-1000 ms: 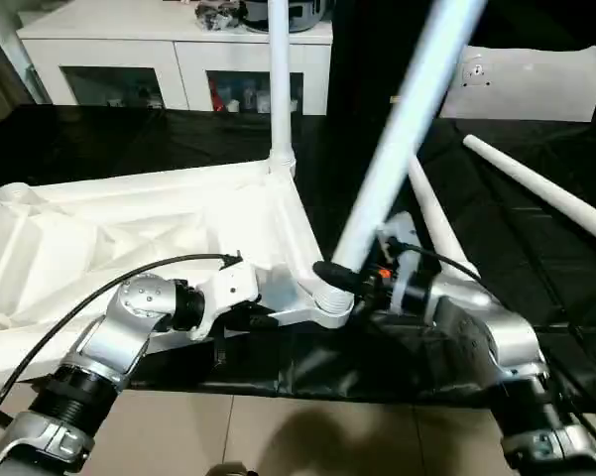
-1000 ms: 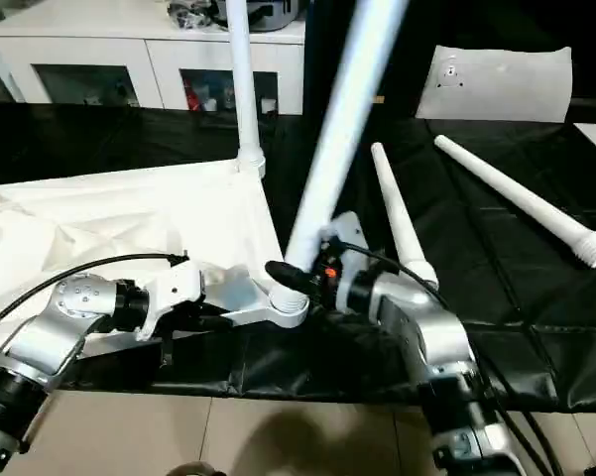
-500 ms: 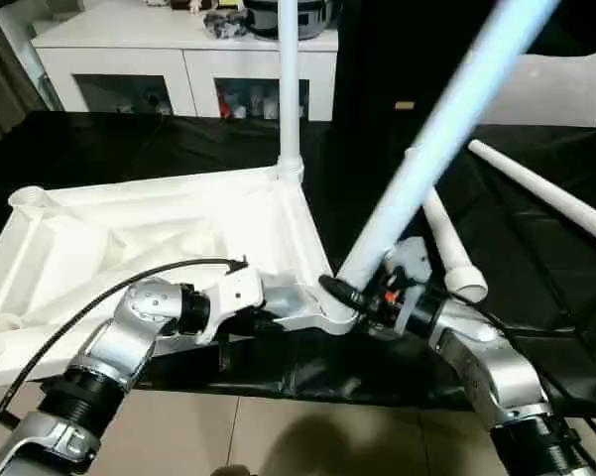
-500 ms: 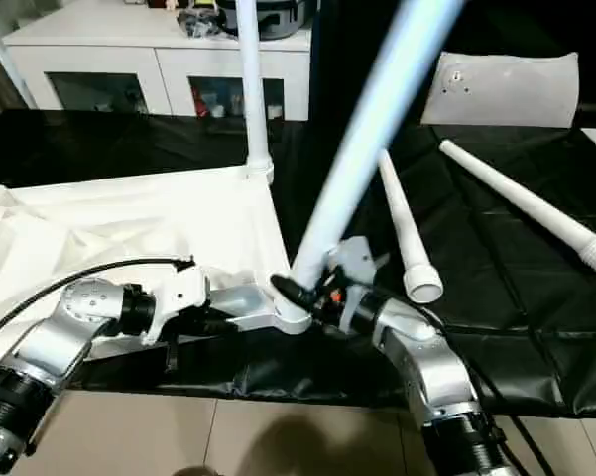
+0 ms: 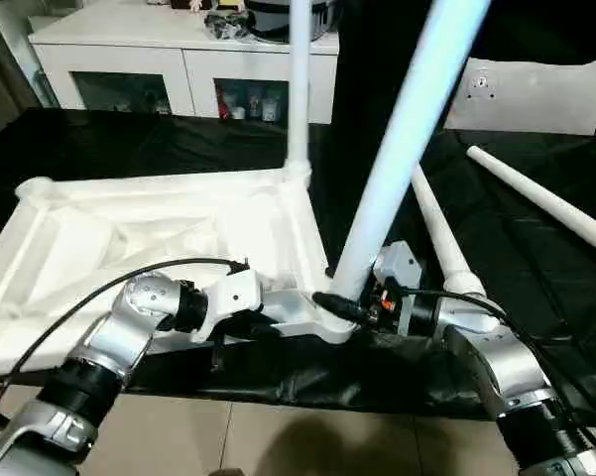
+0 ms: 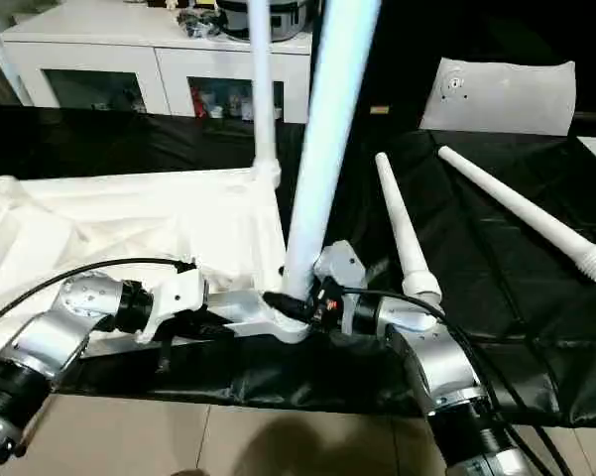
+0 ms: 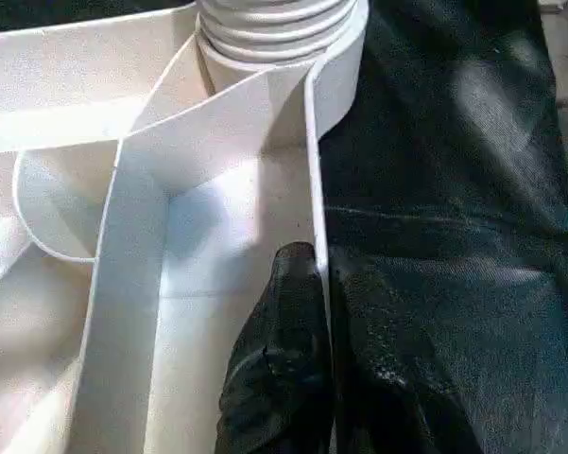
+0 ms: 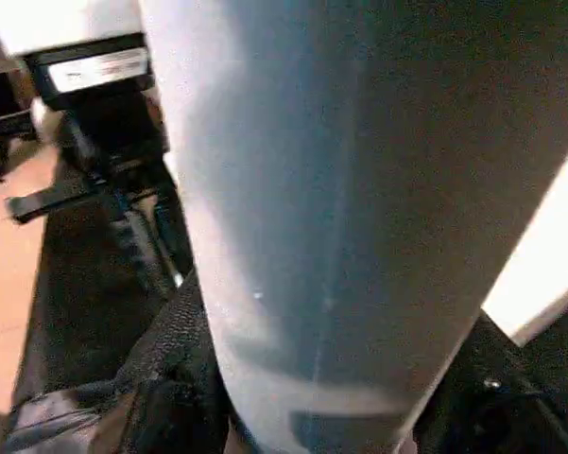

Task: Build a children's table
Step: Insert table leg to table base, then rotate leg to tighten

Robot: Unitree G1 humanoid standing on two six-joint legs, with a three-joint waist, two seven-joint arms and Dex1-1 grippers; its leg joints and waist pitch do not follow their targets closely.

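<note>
While the children's table (image 5: pixel 169 233) lay upside down on the black desk (image 5: pixel 536 258), ribbed underside up, its long axis ran from the left edge of the frame toward the centre. Four legs were counted. One leg (image 5: pixel 299 89) stood upright in the far corner socket, upper centre. A second leg (image 5: pixel 402 149) rose from the near corner socket (image 5: pixel 329 319), leaning toward the upper right. Two loose legs lay on the desk at right: one (image 5: pixel 438 238) just beside the right arm, pointing away, the other (image 5: pixel 540 198) well apart, slanting toward the right edge. The right gripper (image 5: pixel 349 305) was clamped on the leaning leg's base. The left gripper (image 7: pixel 307 284) pinched the tabletop's near rim, close to the desk's front edge. Bare black desk stretched at the right.
</note>
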